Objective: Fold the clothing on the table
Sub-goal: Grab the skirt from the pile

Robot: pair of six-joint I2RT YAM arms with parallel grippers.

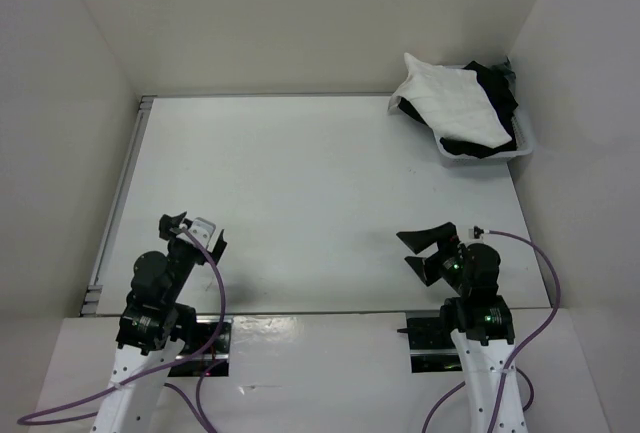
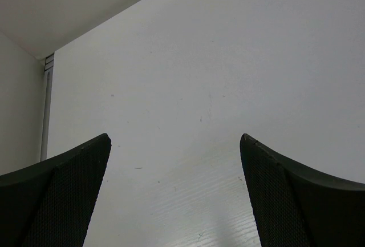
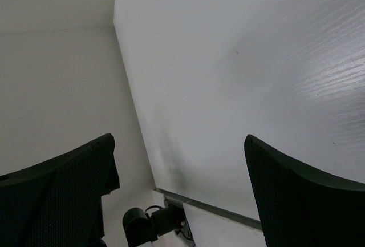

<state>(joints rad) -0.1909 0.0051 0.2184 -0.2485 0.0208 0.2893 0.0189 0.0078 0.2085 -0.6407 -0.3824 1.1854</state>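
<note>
The clothing (image 1: 450, 98), a wrinkled white garment, lies heaped on a small bin at the far right of the table (image 1: 300, 183), hanging over the bin's left rim. My left gripper (image 1: 193, 233) hovers low over the near left of the table, open and empty; in the left wrist view its gripper (image 2: 174, 138) frames only bare table (image 2: 188, 87). My right gripper (image 1: 412, 253) stands open and empty over the near right. In the right wrist view the gripper (image 3: 178, 138) points left across the table (image 3: 228, 76). Both are far from the clothing.
The white plastic bin (image 1: 527, 141) in the far right corner also holds a black garment (image 1: 497, 88) under and behind the white one. White walls enclose the table. A metal rail (image 1: 118, 193) runs along its left edge. A black cylindrical part with cables (image 3: 142, 225) shows at the near edge.
</note>
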